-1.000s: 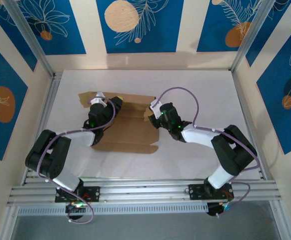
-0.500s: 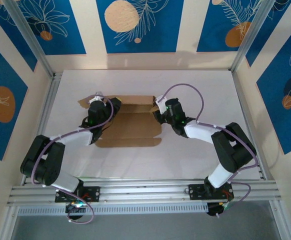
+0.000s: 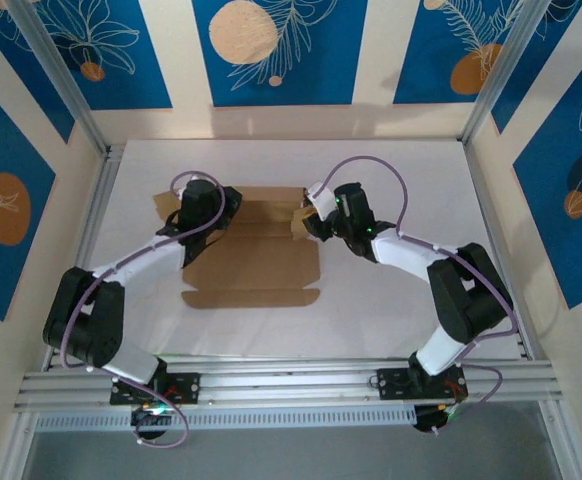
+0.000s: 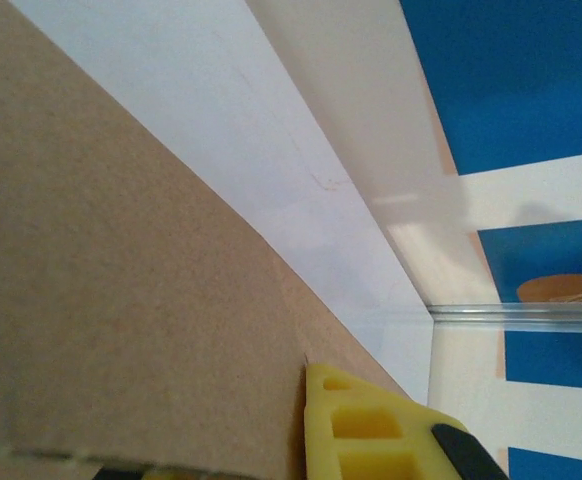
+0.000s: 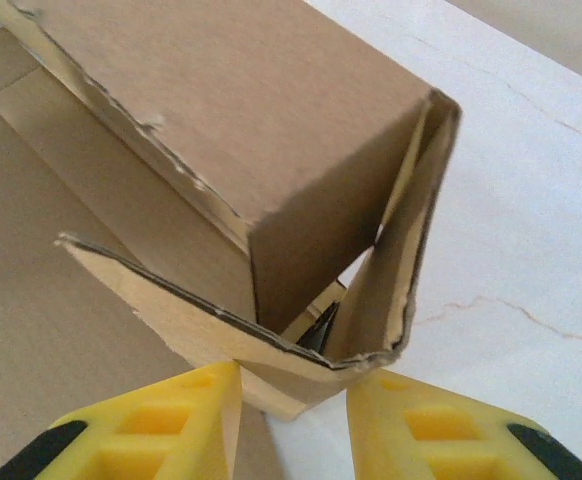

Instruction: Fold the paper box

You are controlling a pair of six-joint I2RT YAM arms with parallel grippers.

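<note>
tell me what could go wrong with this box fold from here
1. The flap wedged between the right gripper's fingers is doubled over and ragged at the edge, so it may spring out or tear.
2. The left gripper seems to pinch the paper box at its far-left corner. If the two arms pull against each other, the loose sheet could skid across the table or crease off its score lines.
</note>
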